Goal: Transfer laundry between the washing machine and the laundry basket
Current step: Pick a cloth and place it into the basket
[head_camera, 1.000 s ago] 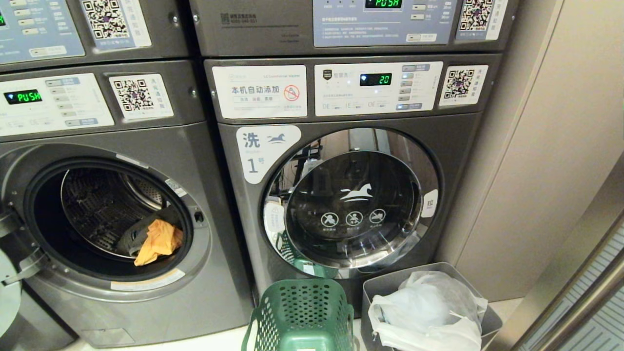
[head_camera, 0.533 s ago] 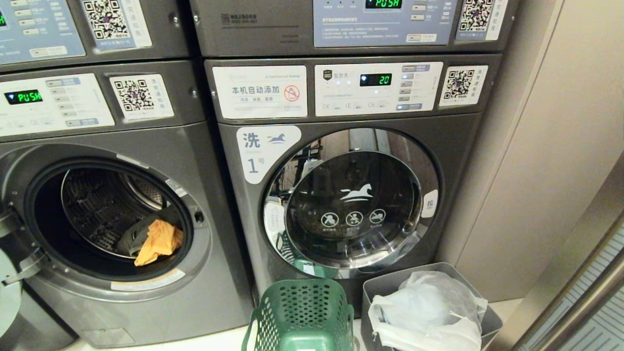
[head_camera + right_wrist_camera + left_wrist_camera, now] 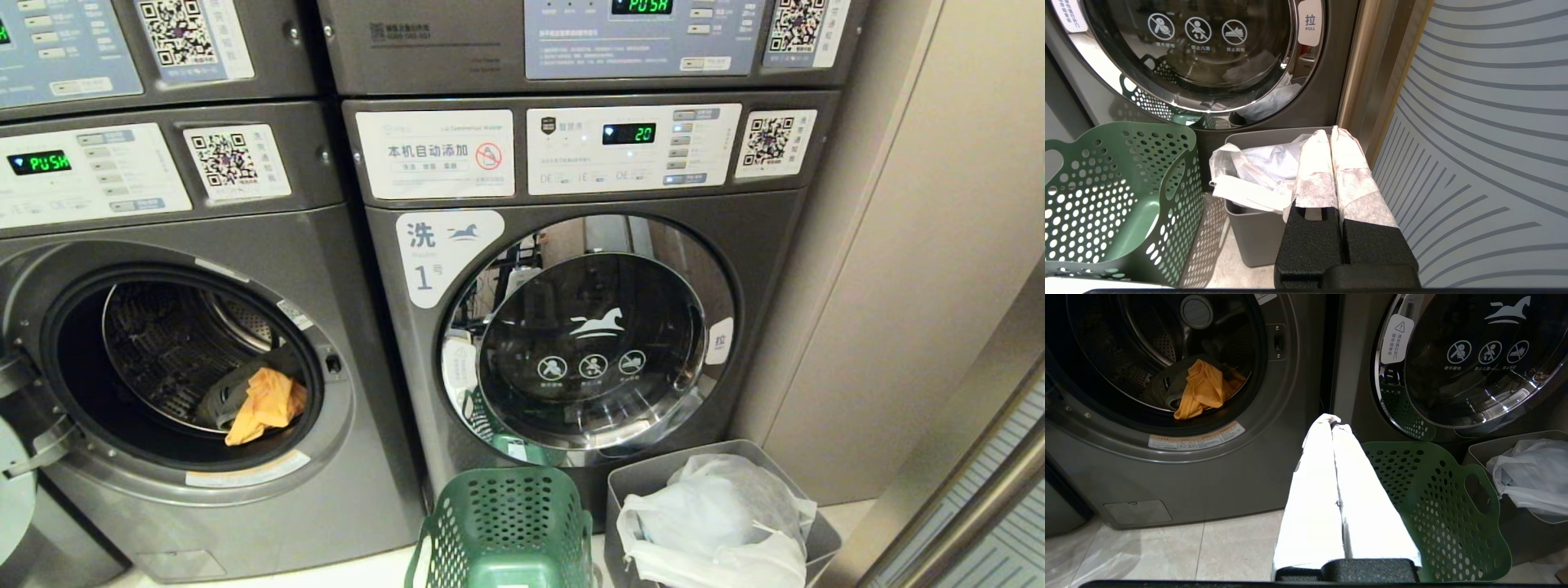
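Two stacked pairs of grey front-loading washing machines are filling the head view. The lower left washing machine (image 3: 204, 367) is standing with its door swung open, its display reading "PUSH", and its steel drum (image 3: 175, 351) is showing. The lower right washing machine (image 3: 588, 286), marked "1", is sitting with its round glass door (image 3: 589, 339) closed and its display showing "20". A beige wall panel (image 3: 914, 245) is running along the right side.

On the pale tiled floor (image 3: 1208, 543), a green perforated laundry basket (image 3: 506, 531) is standing just in front of the right machine, empty as far as the views show. Touching or just beside it on the right, a grey bin (image 3: 820, 535) is holding a crumpled white plastic bag (image 3: 718, 514).

Inside the open drum, an orange garment (image 3: 265, 404) is lying at the front lip, draped over a dark grey garment (image 3: 224, 396).

The left gripper (image 3: 1332, 421) is held level, back from the machines and the basket, its white-wrapped fingers (image 3: 1314, 477) pressed together and holding nothing. The right gripper (image 3: 1331, 132) is held level, back from the grey bin, its fingers likewise pressed together and empty.
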`<state>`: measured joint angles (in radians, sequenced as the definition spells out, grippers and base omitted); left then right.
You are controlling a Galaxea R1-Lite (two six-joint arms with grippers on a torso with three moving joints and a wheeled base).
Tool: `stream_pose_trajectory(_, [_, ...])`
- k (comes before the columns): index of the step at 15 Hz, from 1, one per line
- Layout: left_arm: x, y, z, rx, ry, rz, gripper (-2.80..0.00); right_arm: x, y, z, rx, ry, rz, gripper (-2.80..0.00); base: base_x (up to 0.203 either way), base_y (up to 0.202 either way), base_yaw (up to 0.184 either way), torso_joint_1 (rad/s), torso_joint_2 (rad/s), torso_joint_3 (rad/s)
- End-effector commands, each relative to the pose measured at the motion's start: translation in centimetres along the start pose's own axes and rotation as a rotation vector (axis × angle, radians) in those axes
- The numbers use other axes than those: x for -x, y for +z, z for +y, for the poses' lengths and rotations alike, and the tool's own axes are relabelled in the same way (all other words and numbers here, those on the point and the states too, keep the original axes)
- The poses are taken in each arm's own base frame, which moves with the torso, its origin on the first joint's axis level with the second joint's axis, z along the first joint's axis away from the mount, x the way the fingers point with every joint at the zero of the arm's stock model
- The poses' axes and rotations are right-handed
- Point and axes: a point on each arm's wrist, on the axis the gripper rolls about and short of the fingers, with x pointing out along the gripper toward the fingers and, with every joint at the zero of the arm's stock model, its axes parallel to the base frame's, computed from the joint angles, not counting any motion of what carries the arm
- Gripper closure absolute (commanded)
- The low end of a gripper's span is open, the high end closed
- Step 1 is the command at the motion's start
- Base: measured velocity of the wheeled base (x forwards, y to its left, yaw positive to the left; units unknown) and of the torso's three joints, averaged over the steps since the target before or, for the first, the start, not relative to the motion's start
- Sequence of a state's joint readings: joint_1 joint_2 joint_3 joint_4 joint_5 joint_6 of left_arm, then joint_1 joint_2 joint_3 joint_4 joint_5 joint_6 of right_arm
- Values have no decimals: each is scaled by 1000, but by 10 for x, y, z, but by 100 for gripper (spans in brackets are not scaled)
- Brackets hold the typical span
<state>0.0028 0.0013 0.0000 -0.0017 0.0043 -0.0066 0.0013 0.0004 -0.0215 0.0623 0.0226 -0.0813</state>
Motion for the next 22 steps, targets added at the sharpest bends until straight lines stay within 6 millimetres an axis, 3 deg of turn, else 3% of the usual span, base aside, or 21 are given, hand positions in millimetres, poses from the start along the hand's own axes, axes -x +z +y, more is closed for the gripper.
stream_pose_trajectory(1, [0,0,0,1,1,-1,0,0,0,0,0,1,0,0,0,0,0,0,0,0])
stream_pose_trajectory(14, [0,0,0,-13,1,0,0,0,0,0,9,1,3,0,0,6,0,0,0,0])
stream_pose_trajectory(22, [0,0,0,-11,1,0,0,0,0,0,17,7,2,0,0,186,-3,3,3,3])
